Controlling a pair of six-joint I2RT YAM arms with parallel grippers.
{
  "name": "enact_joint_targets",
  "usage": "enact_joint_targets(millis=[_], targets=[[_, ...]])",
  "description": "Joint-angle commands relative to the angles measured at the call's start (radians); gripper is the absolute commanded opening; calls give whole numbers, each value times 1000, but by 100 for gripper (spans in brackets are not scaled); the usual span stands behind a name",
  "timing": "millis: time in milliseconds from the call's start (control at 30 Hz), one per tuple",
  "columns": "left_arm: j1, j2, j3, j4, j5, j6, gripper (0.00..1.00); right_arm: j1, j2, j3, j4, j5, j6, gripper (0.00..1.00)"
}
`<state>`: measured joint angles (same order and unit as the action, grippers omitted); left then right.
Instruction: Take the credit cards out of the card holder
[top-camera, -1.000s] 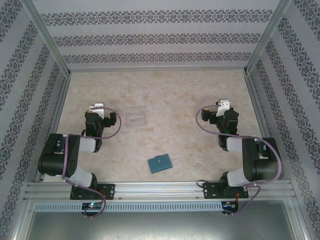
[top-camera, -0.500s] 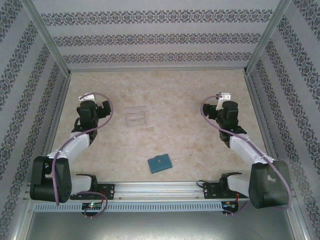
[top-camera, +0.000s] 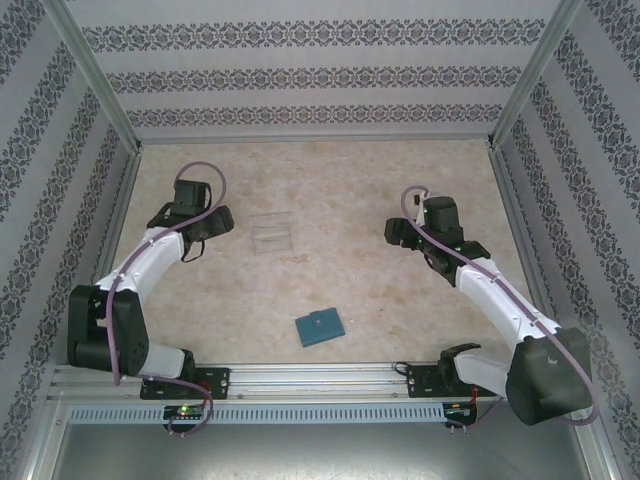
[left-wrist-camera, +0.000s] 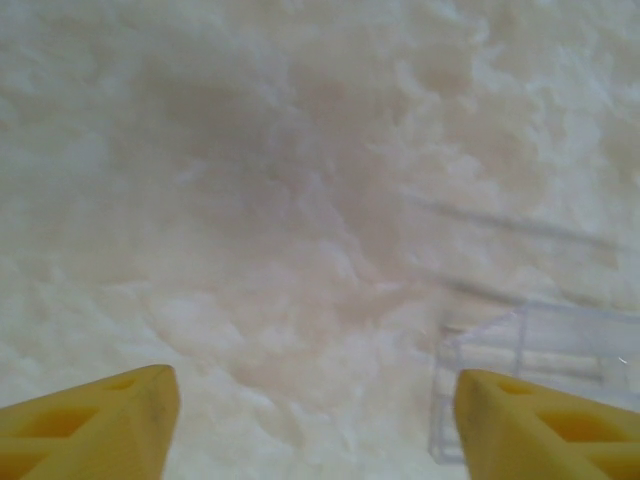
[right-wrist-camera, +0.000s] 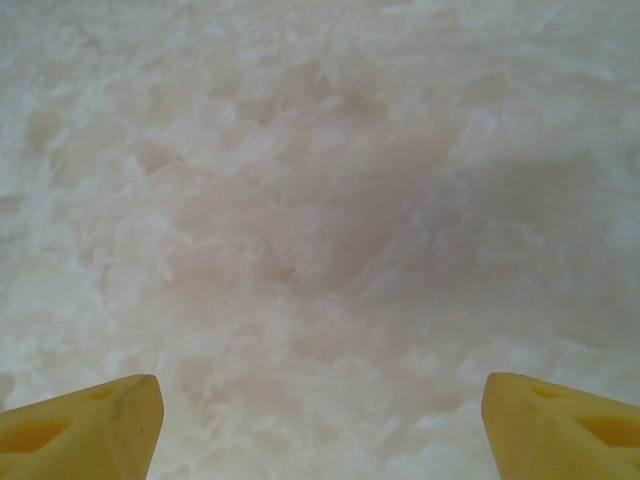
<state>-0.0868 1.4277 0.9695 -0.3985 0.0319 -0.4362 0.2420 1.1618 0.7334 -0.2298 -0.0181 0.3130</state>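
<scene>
The card holder (top-camera: 320, 327) lies flat on the tabletop (top-camera: 400, 180), close to the near edge and about midway between the two arm bases. It is teal and folded shut, with a small tab on its upper face, so its inside is hidden. Nothing touches it, and both pincers are well apart from it, farther back on the tabletop.

A clear tray (top-camera: 271, 235) sits beyond the holder, left of centre, apart from it.

The left arm (top-camera: 150, 265) reaches up the left side. The left pincer (top-camera: 212, 224) hangs just left of the tray. In the left wrist view that pincer (left-wrist-camera: 315, 385) is spread wide, with its yellow fingers (left-wrist-camera: 90, 425) at the two lower corners and bare tabletop between them. A corner of the tray (left-wrist-camera: 540, 350) shows by the finger on the right of that view. They do not touch.

The right arm (top-camera: 500, 295) stretches up the right side, and the right pincer (top-camera: 400, 233) points left over bare tabletop, far right of the tray. In the right wrist view it (right-wrist-camera: 320, 390) is also spread wide and pinches nothing, with pale mottled tabletop between its yellow fingers (right-wrist-camera: 80, 425).

A purple cable (top-camera: 205, 180) loops over the left wrist.
</scene>
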Motion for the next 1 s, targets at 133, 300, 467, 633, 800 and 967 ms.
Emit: enact_joint_targets(millis=[133, 300, 467, 633, 800, 967], targets=[[-83, 100, 139, -153, 93, -51, 53, 41, -24, 12, -77, 42, 57, 84], [-125, 181, 219, -180, 79, -73, 45, 45, -39, 17, -88, 51, 53, 85], [-146, 266, 293, -209, 64, -82, 37, 48, -47, 11, -98, 54, 44, 84], [-154, 339, 364, -246, 62, -68, 29, 48, -50, 6, -104, 63, 40, 85], [-157, 377, 388, -260, 64, -56, 24, 49, -49, 4, -107, 70, 32, 85], [-159, 409, 396, -270, 73, -45, 21, 48, -39, 10, -105, 72, 29, 85]])
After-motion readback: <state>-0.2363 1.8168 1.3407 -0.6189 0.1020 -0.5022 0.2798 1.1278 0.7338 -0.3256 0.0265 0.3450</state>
